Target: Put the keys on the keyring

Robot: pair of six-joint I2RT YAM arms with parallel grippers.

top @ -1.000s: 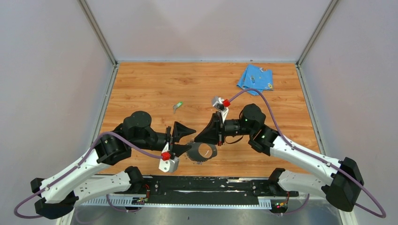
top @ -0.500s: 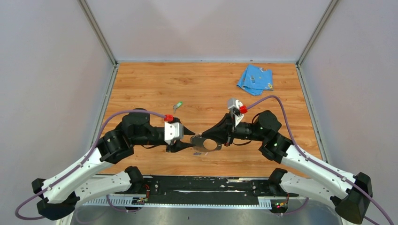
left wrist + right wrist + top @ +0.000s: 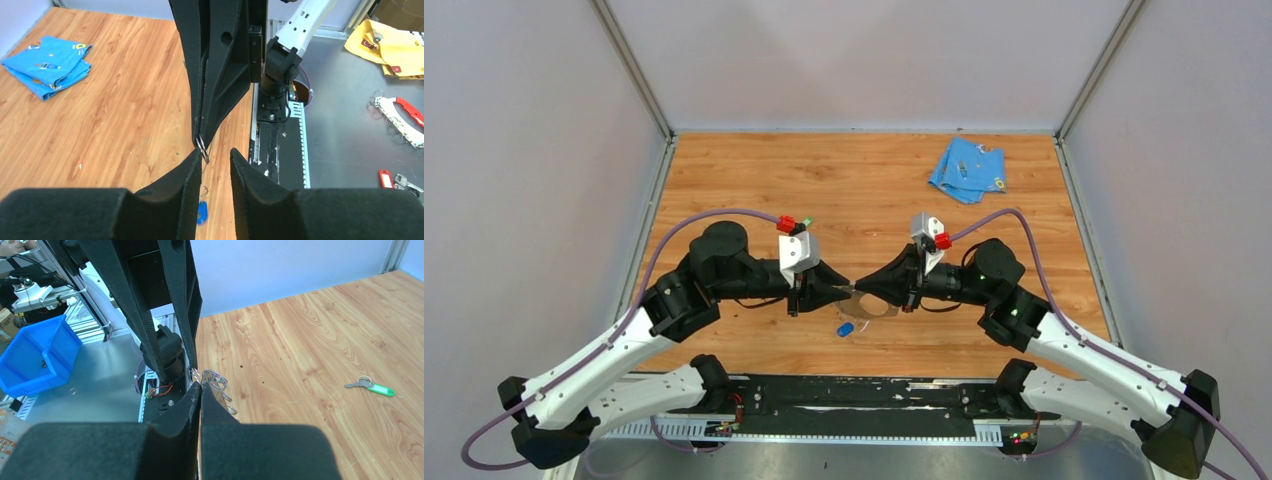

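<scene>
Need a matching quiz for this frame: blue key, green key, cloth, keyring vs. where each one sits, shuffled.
Things:
1. blue key
2. green key
3. cloth
4. keyring

Places:
A. far right corner of the table
B. pinched in the right gripper
C. loose, nearest the front edge
D. loose, mid-table, left of centre

Pairs: 1-C, 2-D, 3-A, 4-B
</scene>
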